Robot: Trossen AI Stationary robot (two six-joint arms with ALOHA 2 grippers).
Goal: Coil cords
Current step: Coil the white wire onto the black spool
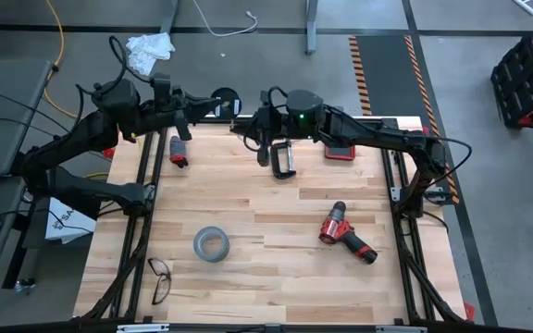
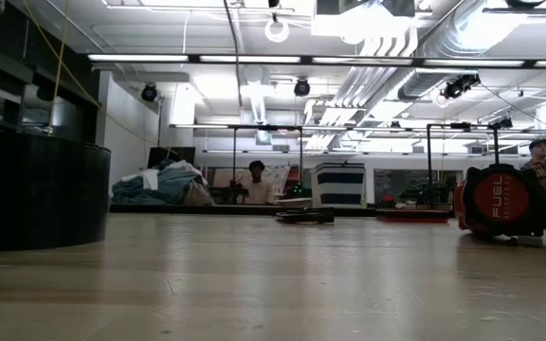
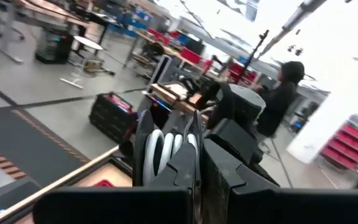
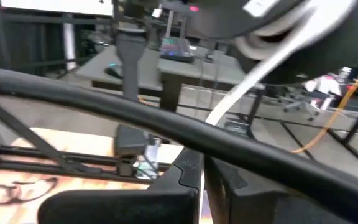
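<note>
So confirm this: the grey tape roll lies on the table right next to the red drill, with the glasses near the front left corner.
Not quite. In the high view the grey tape roll lies well apart from the red drill, closer to the glasses, which are indeed near the front left corner.

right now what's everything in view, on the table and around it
round grey tape roll: 1, grey, near middle of the wooden table
black-framed eyeglasses: 1, black, near left corner
red and black power drill: 1, right side
short red and black tool: 1, far left
flat red item: 1, far edge, under the right arm
thin white cable: 1, looped, just ahead of the left hand
crumpled white cloth: 1, floor beyond the table
yellow cord: 1, floor, far left
red and black toolbox: 1, floor, right
left hand: far left edge
right hand: far middle
</note>
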